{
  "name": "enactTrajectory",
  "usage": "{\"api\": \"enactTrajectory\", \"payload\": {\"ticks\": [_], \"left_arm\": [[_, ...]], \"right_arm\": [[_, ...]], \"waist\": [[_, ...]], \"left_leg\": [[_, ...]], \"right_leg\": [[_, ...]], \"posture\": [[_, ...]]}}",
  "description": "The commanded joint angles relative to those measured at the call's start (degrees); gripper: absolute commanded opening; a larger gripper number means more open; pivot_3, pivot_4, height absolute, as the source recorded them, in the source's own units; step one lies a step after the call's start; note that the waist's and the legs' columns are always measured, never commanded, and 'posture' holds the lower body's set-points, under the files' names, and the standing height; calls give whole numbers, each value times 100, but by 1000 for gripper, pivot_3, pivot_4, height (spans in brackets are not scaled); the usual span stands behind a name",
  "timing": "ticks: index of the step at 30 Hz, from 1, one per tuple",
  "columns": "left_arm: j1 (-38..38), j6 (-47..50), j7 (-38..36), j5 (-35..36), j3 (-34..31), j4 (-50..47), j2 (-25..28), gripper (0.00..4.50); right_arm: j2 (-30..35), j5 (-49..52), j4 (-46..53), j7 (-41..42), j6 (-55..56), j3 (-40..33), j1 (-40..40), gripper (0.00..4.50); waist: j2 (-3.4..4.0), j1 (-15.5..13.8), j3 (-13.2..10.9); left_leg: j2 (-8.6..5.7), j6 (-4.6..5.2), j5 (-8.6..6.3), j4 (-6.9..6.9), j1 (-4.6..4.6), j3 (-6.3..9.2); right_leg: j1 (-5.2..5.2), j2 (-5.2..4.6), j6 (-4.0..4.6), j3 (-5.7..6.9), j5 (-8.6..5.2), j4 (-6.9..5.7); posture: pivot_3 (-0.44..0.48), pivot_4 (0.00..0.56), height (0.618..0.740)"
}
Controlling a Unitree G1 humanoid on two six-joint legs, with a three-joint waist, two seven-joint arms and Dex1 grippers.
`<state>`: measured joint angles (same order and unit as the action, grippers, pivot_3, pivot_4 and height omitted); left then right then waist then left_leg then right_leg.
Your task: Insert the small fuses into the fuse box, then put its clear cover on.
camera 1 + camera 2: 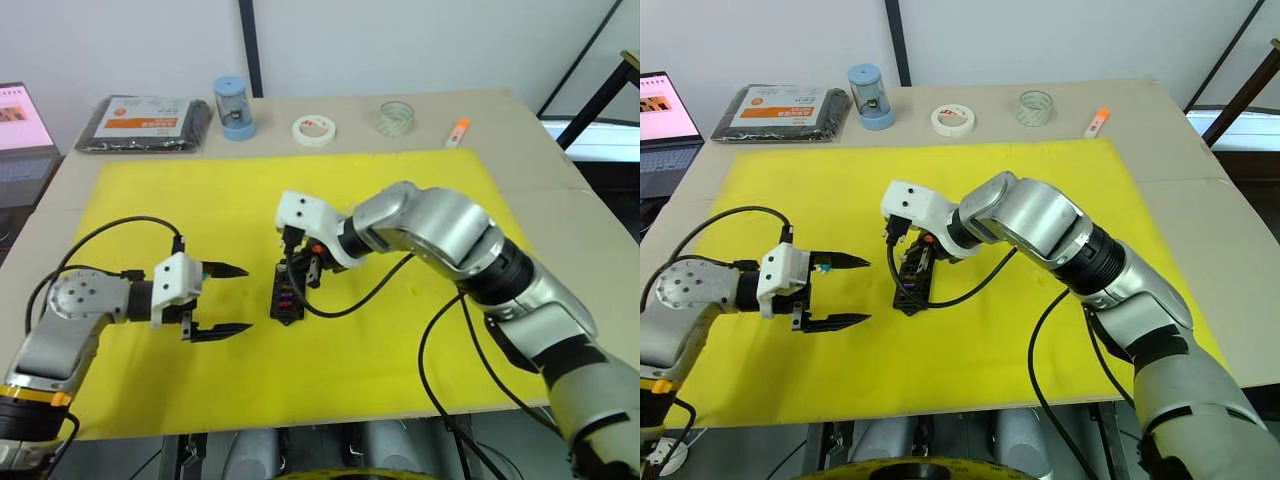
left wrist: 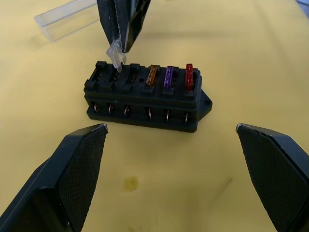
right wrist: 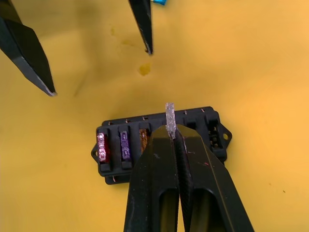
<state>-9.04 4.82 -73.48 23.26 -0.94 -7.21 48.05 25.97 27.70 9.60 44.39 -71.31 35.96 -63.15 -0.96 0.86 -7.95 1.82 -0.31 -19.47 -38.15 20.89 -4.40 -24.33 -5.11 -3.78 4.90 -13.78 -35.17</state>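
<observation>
A matt black moulded plastic is seen in the fuse box (image 2: 147,99), with small coppery metal contacts glinting along its side. The red (image 2: 189,77), purple (image 2: 169,76) and tan (image 2: 152,75) fuses seated in it look translucent and glossy. A clear, glassy fuse (image 2: 115,52) is pinched above the box by the right gripper (image 3: 172,133), whose fingers are smooth black plastic. Behind the box, the clear cover (image 2: 67,19) appears transparent and shiny. A finely textured, rubbery face is shown on the left gripper's pads (image 2: 87,169). The yellow mat (image 2: 251,58) under the box looks matt and faintly stained.

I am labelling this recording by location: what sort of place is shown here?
Probably a robot test bench in a lab or office: a plain tabletop under a yellow mat, white and clear tape rolls at the back, and an open laptop on the side.
</observation>
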Motion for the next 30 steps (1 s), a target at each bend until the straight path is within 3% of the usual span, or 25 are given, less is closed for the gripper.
{"api": "enactTrajectory", "payload": {"ticks": [1,15,30], "left_arm": [[-187,18,-105,59,19,93,-38,4492],[-671,-76,-247,-113,239,609,-283,4492],[-617,-73,-173,-148,236,485,-399,4492]], "right_arm": [[-54,-132,3,82,80,-12,-47,0],[20,-370,36,275,61,115,65,0],[77,-685,14,391,185,170,131,0]], "waist": [[0,1,0],[-2,-2,1],[-2,-3,2]], "left_leg": [[0,0,0,0,0,0],[-1,-13,8,-2,1,0],[-1,-15,8,-4,1,0]], "right_leg": [[0,1,0,0,0,0],[1,3,0,0,0,-1],[1,4,0,0,0,-2]], "posture": [[0,150,740],[0,150,740],[0,150,740]]}}
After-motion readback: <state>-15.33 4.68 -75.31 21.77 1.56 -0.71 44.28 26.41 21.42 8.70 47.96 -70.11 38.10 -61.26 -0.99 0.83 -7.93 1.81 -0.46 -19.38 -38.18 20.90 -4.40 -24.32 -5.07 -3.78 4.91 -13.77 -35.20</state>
